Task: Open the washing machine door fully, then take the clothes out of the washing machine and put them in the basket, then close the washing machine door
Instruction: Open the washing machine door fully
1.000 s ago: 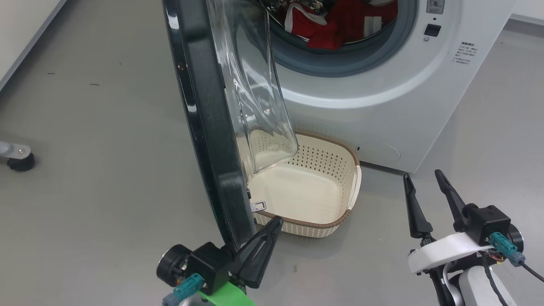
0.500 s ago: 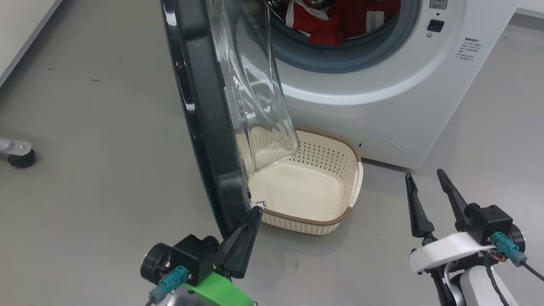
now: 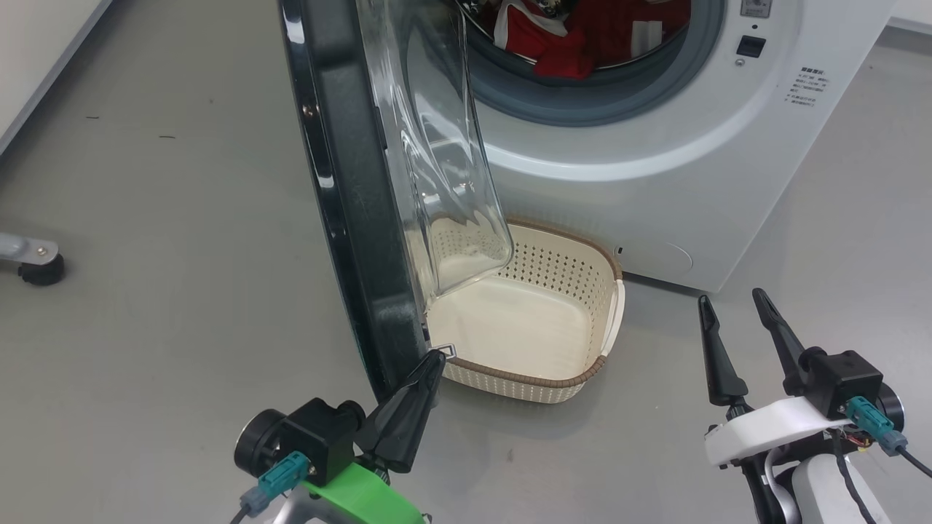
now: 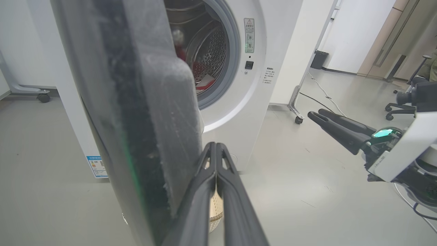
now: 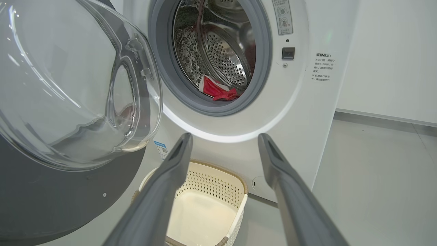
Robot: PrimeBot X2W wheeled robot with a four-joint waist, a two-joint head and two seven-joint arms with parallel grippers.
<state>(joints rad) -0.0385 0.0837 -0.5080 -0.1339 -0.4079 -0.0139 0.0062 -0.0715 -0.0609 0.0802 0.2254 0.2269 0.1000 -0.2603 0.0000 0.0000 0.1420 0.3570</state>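
The left claw (image 3: 435, 356) has long tapered black fingers on a black block with a bright green bracket (image 3: 357, 489). The right claw (image 3: 731, 295) matches, with a white bracket (image 3: 764, 428), teal plug (image 3: 870, 422) and black cable (image 3: 914, 466).

Bright, even light. A soft shadow spreads on the floor (image 3: 510, 429) beside the basket (image 3: 553, 266). Glare streaks the washing machine door (image 5: 51, 85). Wrist views bow at the edges.

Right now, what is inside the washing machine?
Red clothes lie low in the steel drum, just behind the grey gasket. The gasket's lip covers their lower part, so more items may be hidden.
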